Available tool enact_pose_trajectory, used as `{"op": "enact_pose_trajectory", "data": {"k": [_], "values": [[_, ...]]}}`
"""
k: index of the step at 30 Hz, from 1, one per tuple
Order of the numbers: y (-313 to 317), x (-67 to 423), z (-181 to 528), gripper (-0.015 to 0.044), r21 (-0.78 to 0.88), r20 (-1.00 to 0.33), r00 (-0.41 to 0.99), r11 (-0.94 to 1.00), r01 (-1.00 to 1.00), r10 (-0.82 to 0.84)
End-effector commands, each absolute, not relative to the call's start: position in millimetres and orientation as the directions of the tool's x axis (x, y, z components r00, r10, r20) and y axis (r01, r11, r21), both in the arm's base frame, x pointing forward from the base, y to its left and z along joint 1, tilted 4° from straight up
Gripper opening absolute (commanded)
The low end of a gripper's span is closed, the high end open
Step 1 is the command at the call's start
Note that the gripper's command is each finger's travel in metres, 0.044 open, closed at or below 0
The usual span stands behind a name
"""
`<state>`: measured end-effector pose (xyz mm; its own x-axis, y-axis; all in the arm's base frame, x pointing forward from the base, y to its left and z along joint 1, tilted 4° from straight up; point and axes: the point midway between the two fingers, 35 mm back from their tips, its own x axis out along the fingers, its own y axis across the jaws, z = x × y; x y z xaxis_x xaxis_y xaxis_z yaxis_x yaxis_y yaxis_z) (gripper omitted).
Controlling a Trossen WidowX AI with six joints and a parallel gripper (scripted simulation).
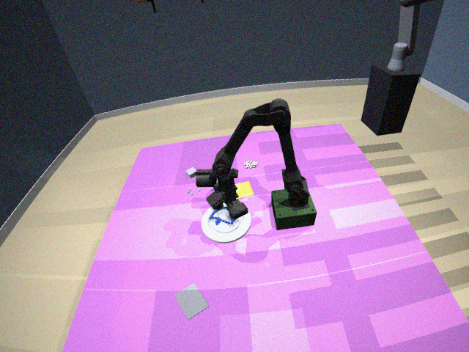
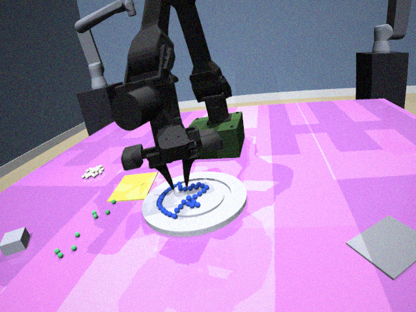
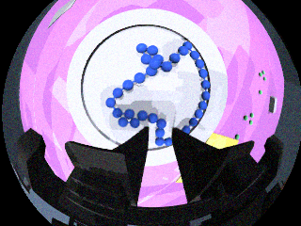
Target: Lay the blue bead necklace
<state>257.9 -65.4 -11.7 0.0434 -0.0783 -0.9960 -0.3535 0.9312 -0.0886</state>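
The round white bead board [image 1: 227,233] [image 2: 221,214] [image 3: 85,88] lies on the pink mat with a ring groove in its top. The blue bead necklace [image 1: 219,218] [image 2: 168,211] [image 3: 128,85] lies on the board in a loose curl; part follows the groove on the left, and the rest bunches across the middle. My gripper [image 1: 226,207] [image 2: 179,185] [image 3: 161,131] points straight down at the board's back left part. Its fingertips stand a little apart on either side of the necklace's beads and do not pinch them.
A yellow sheet [image 2: 134,186] [image 1: 244,188] lies just left of the board. Loose green beads [image 2: 75,234], a white bead pile [image 2: 92,171] and a grey cube [image 2: 13,240] lie further left. A grey sheet [image 2: 386,245] lies at the right. The arm's green base [image 2: 228,134] stands behind the board.
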Motion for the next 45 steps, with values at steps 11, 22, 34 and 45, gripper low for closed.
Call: {"op": "enact_pose_trajectory", "data": {"k": [11,22,34,45], "values": [[-65,258,-11,0.0,-0.089,-0.996,0.045,0.931,-0.353,-0.079],[-65,258,-11,0.0,-0.089,-0.996,0.045,0.931,-0.353,-0.079],[-65,258,-10,0.0,-0.088,-0.996,0.043,0.931,-0.355,-0.078],[-64,245,-6,0.0,-0.084,-0.996,0.038,0.93,-0.359,-0.076]]}}
